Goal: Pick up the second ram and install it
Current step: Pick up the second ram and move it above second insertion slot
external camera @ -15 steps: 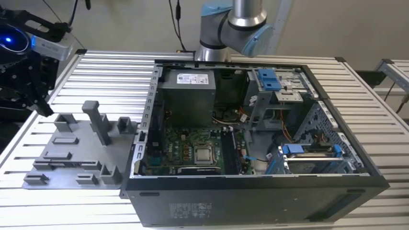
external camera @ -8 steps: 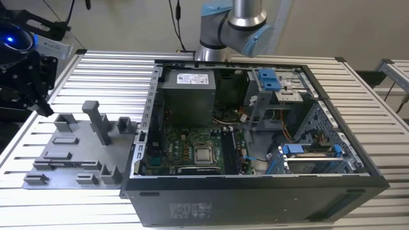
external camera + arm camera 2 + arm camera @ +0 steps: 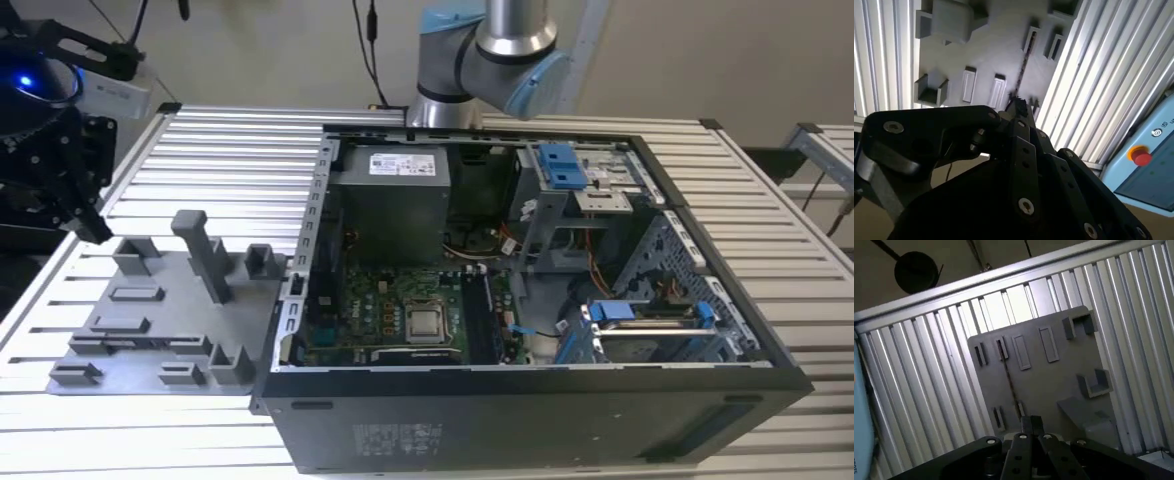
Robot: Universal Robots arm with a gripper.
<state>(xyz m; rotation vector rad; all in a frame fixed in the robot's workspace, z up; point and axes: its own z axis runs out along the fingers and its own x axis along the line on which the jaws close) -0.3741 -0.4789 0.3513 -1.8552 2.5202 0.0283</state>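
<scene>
Gripper: the black two-finger gripper [image 3: 1031, 423] hangs above the tray. Its fingertips look drawn together, with nothing between them.
Second ram: a slim, long memory stick, seen edge-on as a thin dark line [image 3: 1010, 380]. The second ram stands on its long edge in the tray, each end in a small slotted holder. In both wrist views it lies just beyond the fingertips and apart from them.
Neighbouring holders: the matching pair of grey slotted holders [image 3: 979, 355] just beside it has no stick in it.
Tray: a flat grey plastic tray [image 3: 147, 335] with posts and pockets. It lies near the table's edge at the exterior view's left, just beside the case wall.
Table: ribbed aluminium table [image 3: 227, 150].
Computer case: an open black metal computer case [image 3: 534, 410] with a green motherboard [image 3: 387, 310] facing up. It sits well apart from the gripper.
Step in hand: judged to be the approach for the pick-up, with the stick not yet grasped.
Next move calls for: parted fingers set squarely astride the thin upper edge near mid-length, then a straight lift clear of the holders.
</scene>
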